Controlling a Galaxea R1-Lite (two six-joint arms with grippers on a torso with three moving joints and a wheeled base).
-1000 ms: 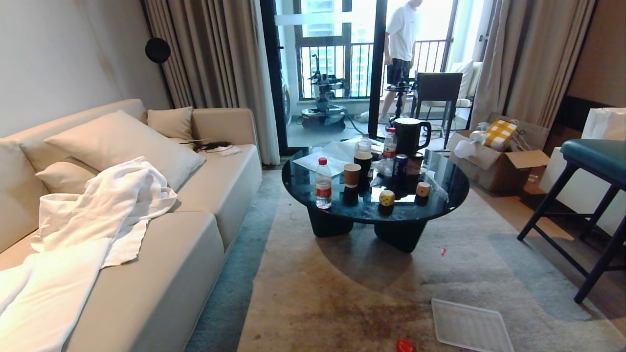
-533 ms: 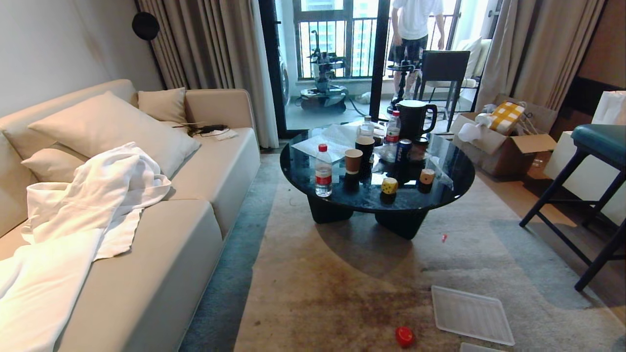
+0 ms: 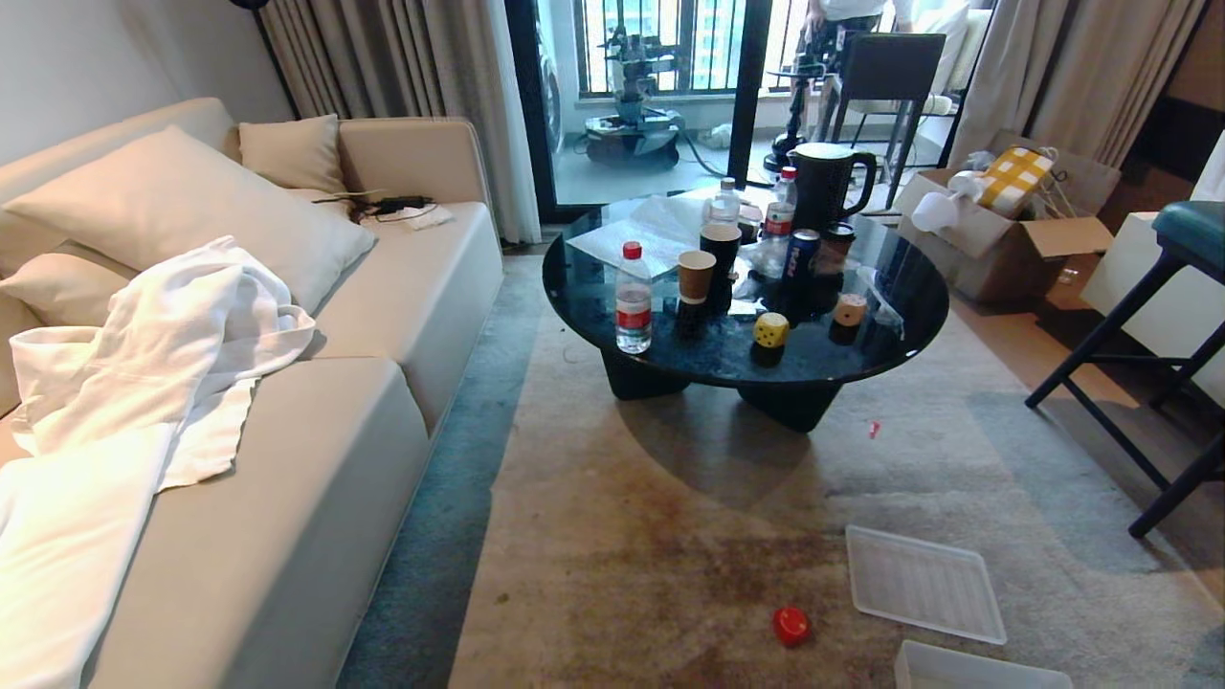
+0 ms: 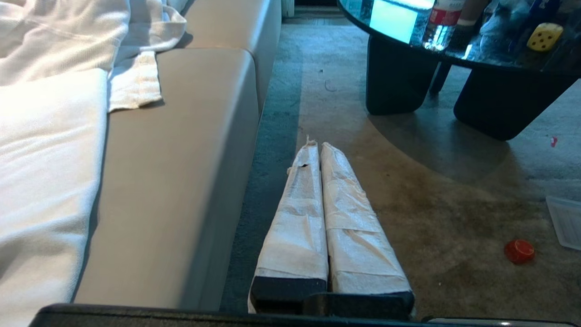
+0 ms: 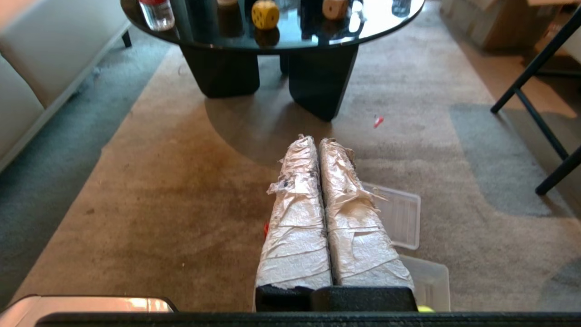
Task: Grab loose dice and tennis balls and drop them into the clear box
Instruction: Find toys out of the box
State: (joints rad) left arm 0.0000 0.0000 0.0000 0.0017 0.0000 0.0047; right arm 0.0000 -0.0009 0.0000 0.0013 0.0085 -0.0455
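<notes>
High over the rug (image 3: 670,536), the left end effector (image 4: 316,144) hangs with its two wrapped fingers pressed together and nothing between them, beside the front edge of the sofa (image 4: 181,150). Likewise, the right end effector (image 5: 317,140) has its fingers pressed together and empty, above the rug in front of the round dark counter (image 3: 890,335); neither arm shows in the head view. Just under the right fingers lie a flat ribbed lid (image 5: 399,213) and, nearer the robot, a corner of the clear box (image 5: 431,277), with a sliver of yellow-green at its near edge that is too small to identify. From the head view the lid (image 3: 924,584) sits on the rug to the right, the box (image 3: 967,670) at the bottom edge just behind it, and a red die (image 3: 791,625) rests on the rug just left of the lid. On the counter stand a yellow die (image 3: 770,329) near the front rim and a tan die (image 3: 850,309) to its right, both apart from a water bottle (image 3: 633,299), a paper cup (image 3: 696,276), a can (image 3: 800,256) and a black jug (image 3: 829,184) farther back. White cloth (image 3: 144,354) is heaped on the sofa at left. A cardboard carton (image 3: 1005,244) and a stool (image 3: 1187,287) stand at right.
</notes>
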